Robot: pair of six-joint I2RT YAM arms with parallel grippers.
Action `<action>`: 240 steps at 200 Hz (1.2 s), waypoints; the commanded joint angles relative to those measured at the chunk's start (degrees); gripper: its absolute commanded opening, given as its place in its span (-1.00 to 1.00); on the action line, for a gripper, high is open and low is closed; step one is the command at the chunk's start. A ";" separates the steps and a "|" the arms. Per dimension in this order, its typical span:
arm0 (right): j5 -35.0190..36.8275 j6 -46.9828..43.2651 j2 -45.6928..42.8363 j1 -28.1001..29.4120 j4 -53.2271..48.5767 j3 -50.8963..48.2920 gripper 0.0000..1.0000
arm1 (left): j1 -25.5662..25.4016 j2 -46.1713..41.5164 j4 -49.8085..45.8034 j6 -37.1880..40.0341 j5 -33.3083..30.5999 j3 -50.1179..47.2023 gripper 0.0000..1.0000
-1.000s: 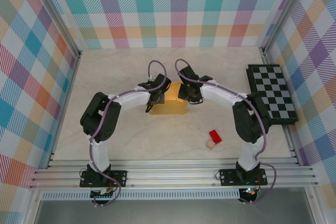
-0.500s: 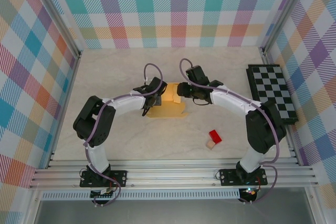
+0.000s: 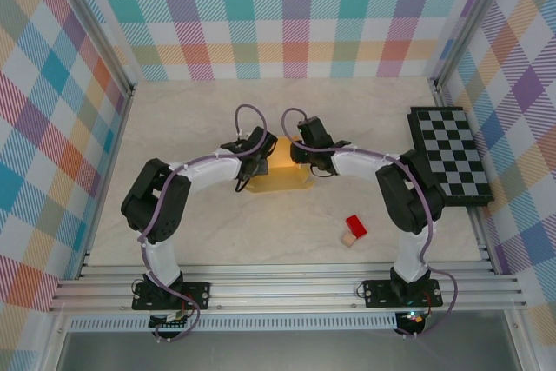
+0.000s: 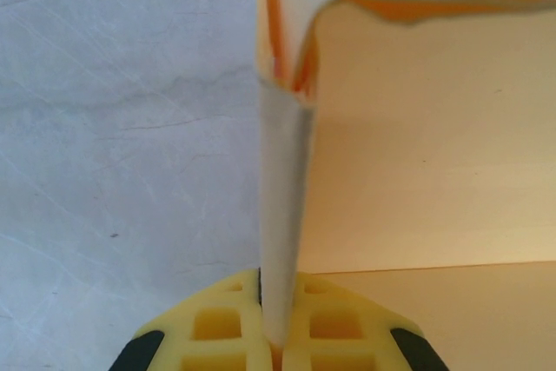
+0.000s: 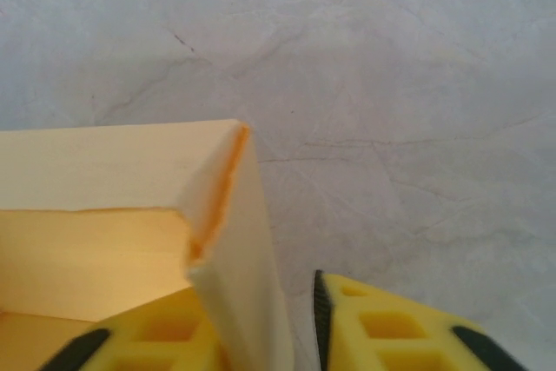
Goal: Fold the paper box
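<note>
Top view: paper box (image 3: 276, 182) at middle of surface (image 3: 191, 119), flanked by left pincer (image 3: 248, 171) at its left end and right pincer (image 3: 304, 158) at its right end.
Left wrist view: left pincer (image 4: 276, 336) clamped on an upright wall of paper box (image 4: 417, 171).
Right wrist view: right pincer (image 5: 269, 327) astride an upright wall of paper box (image 5: 104, 162), parted, with a gap beside one finger (image 5: 391, 327).

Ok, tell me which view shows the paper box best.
Top external: nearly the whole paper box is visible. Left wrist gives one upright flap edge and a wall; right wrist, one folded corner.
</note>
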 commanded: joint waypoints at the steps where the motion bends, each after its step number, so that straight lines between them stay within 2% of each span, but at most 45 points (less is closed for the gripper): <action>1: 7.13 2.17 0.95 0.21 1.89 -0.80 -0.62 | -1.05 -0.68 -4.36 -4.80 1.58 2.02 -0.98; 23: 14.19 5.37 3.25 1.24 -6.83 3.63 -0.91 | -2.04 -0.87 -6.98 -10.50 0.69 3.19 -0.99; 35: 18.26 8.07 4.91 1.70 -13.56 6.98 -0.98 | -2.24 -0.14 -10.53 -15.48 -0.19 5.32 -0.99; 60: 21.62 11.91 6.08 1.91 -19.02 8.57 -0.98 | -2.26 1.25 -16.51 -21.70 1.16 8.67 -0.99; 90: 24.86 15.22 9.72 1.92 -29.33 13.55 -0.95 | -2.35 -1.14 -13.69 -25.43 4.01 6.33 -0.97; 126: 24.10 18.45 13.67 1.98 -34.21 16.11 -0.91 | -2.81 -1.85 -13.50 -25.88 3.55 6.85 -0.96; 157: 23.43 19.65 15.73 2.02 -37.80 19.28 -0.76 | -2.88 -0.66 -14.12 -26.16 3.90 7.08 -0.96; 177: 20.99 17.84 12.42 1.99 -33.28 16.48 -0.70 | -2.96 -0.83 -13.25 -25.45 3.15 6.11 -0.97; 195: 16.45 15.69 6.84 1.65 -25.83 11.28 -0.55 | -3.05 -1.08 -12.65 -24.17 1.92 5.28 -0.98; 227: 14.03 14.71 -0.26 1.66 -23.27 7.73 -0.45 | -3.40 -1.21 -12.33 -22.45 0.43 4.60 -0.99; 240: 12.54 13.33 -2.93 1.53 -21.58 6.24 -0.34 | -3.54 -1.30 -12.40 -21.71 -0.49 4.48 -0.99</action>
